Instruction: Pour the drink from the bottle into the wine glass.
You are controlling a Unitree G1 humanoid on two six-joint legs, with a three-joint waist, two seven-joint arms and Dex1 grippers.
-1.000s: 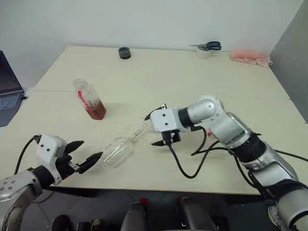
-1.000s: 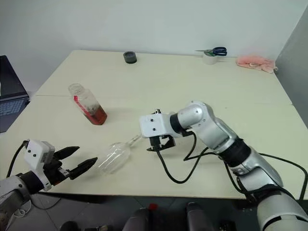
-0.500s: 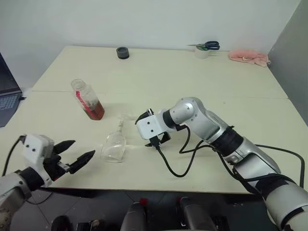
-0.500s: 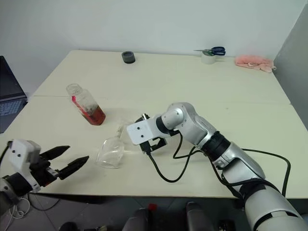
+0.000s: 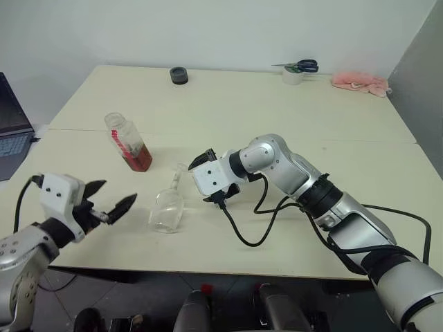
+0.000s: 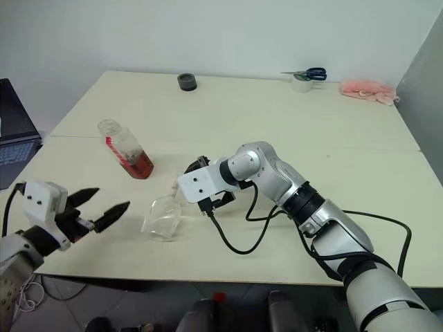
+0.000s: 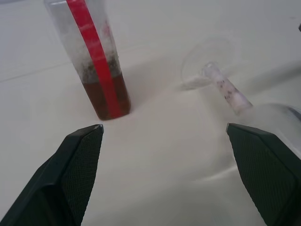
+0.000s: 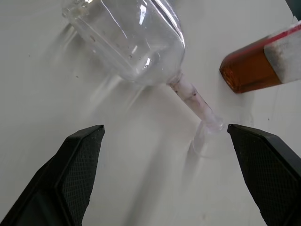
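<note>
Glass (image 5: 167, 209) lies on its side on the tabletop (image 5: 277, 124), just beside the wide-open right tool (image 5: 211, 181), bottle (image 5: 129, 143) upright nearby, left tool (image 5: 111, 205) wide and empty; righting the glass looks necessary before pouring.

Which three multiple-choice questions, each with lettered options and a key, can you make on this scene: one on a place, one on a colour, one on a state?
1. Where are the scissors?
A. at the far edge of the table
B. beside the bottle
C. in a gripper

2. What colour is the drink in the bottle?
A. green
B. reddish-brown
C. blue

3. How is the wine glass?
A. upright
B. lying on its side
C. held up in the air

Key:
1 A, they lie on the tape roll.
2 B, amber liquid fills the bottle's bottom.
3 B, its bowl and stem rest on the table.
</note>
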